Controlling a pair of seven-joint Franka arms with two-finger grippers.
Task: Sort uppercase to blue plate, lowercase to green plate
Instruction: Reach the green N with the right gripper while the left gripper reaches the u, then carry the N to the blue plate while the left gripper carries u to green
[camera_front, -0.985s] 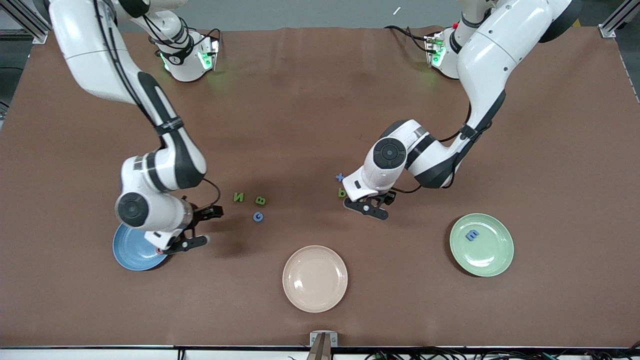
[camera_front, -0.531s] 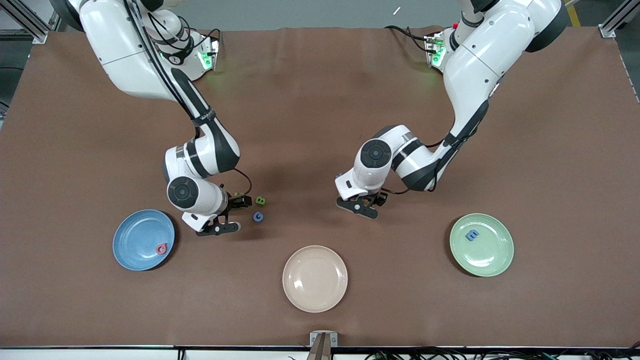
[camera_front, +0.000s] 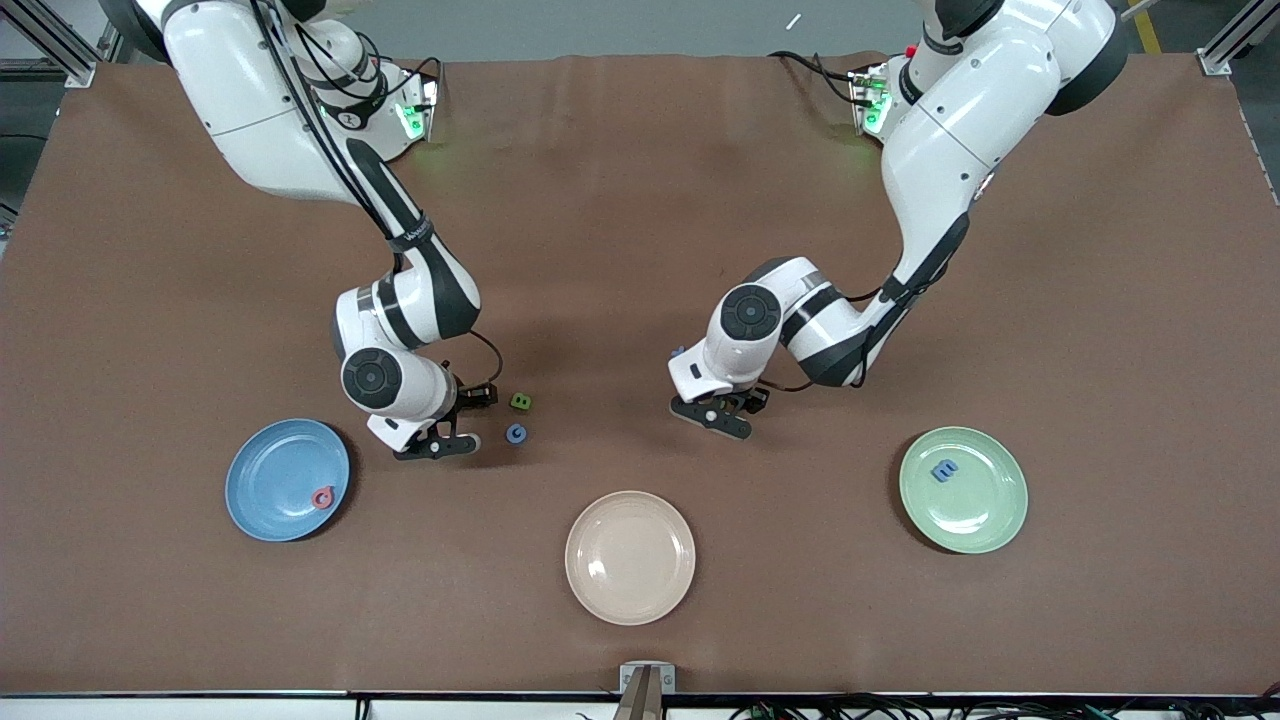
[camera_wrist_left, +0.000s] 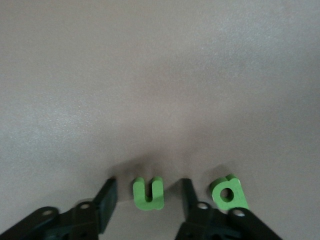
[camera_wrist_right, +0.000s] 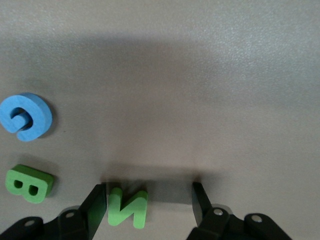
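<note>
My right gripper (camera_front: 458, 420) is down on the table with its fingers open around the green N (camera_wrist_right: 127, 206). The N touches one finger (camera_wrist_right: 97, 200) and is hidden in the front view. Beside it lie the green B (camera_front: 521, 401) and the blue G (camera_front: 516, 433). The blue plate (camera_front: 265, 470) holds the red Q (camera_front: 322, 497). My left gripper (camera_front: 730, 408) is low and open around a green u-like piece (camera_wrist_left: 148, 192), with a gap on each side. A second green lowercase piece (camera_wrist_left: 229, 192) lies just outside one finger. The green plate (camera_front: 985, 510) holds a blue E-like piece (camera_front: 943, 469).
A cream-beige plate (camera_front: 630, 557) sits near the table's front edge, between the two coloured plates. A blue x (camera_front: 678, 352) peeks out from under my left arm's wrist.
My right gripper left the red Q on the blue plate and swung over to the green N. My left gripper shifted slightly over the green pieces. Both pairs of fingers have narrowed.
</note>
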